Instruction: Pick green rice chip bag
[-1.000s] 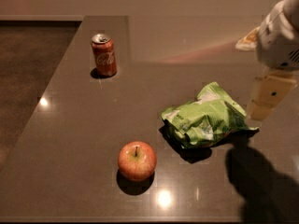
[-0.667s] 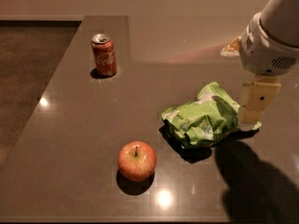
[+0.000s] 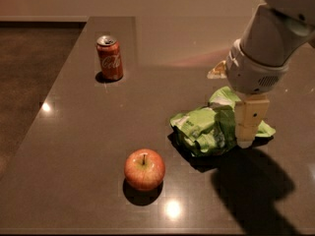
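Note:
The green rice chip bag (image 3: 206, 129) lies crumpled on the dark table, right of centre; it is lime green with white patches. My gripper (image 3: 235, 100) hangs from the white arm that comes in from the upper right, directly over the bag's right part. It is open: one cream finger (image 3: 251, 119) points down against the bag's right edge, and the other fingertip (image 3: 216, 72) shows behind the bag's far side. Nothing is held.
A red apple (image 3: 144, 168) sits near the front, left of the bag. A red soda can (image 3: 110, 58) stands upright at the far left. The table's left edge (image 3: 54, 90) runs diagonally beside brown floor. The arm's shadow falls on the front right.
The arm has moved left and down toward the bag. The gripper now sits over the bag's right part, with one finger at its right edge. The bag, apple and can have not moved.

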Robot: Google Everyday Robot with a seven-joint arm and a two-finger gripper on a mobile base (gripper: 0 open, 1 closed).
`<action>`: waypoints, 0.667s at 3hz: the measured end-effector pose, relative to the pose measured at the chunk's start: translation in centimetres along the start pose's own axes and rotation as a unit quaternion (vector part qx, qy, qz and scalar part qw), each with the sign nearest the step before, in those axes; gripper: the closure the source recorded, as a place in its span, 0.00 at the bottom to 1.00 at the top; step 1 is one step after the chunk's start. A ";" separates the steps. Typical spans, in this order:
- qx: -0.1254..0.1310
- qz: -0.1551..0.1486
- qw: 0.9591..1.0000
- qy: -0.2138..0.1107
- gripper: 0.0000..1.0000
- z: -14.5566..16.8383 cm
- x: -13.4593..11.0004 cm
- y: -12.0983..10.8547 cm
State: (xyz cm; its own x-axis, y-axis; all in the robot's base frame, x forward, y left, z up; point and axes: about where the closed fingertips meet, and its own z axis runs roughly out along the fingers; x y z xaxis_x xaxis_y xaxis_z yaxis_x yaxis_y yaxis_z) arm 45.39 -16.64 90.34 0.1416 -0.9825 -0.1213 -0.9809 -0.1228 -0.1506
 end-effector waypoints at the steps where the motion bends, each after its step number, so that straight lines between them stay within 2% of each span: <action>1: -0.027 -0.027 0.999 0.000 0.00 2.0 -0.3 0.3; 2: -0.049 -0.045 0.998 -0.001 0.00 3.5 -0.5 0.7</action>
State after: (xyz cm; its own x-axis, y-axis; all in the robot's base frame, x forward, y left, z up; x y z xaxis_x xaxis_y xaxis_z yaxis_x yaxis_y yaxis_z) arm 45.10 -15.79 86.88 0.2305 -0.9664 -0.1142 -0.9724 -0.2244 -0.0637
